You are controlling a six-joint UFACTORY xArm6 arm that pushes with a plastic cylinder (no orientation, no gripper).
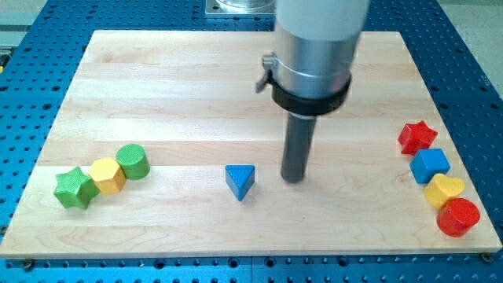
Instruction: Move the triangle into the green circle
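Red cylinder [458,217] nearest, blue triangle [240,181] just left of my tip [294,180], green cylinder [133,161] far left, no pincer fitted

Wooden board [157,79] over blue pegboard [471,47]

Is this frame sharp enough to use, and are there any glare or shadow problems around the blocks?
Camera view: blocks in crisp focus, lighting even and soft; my tip casts only a faint shadow, right of the blue triangle; mild sheen on the wooden board; green circle clearly lit; the arm's grey housing near the view's top looks slightly soft.
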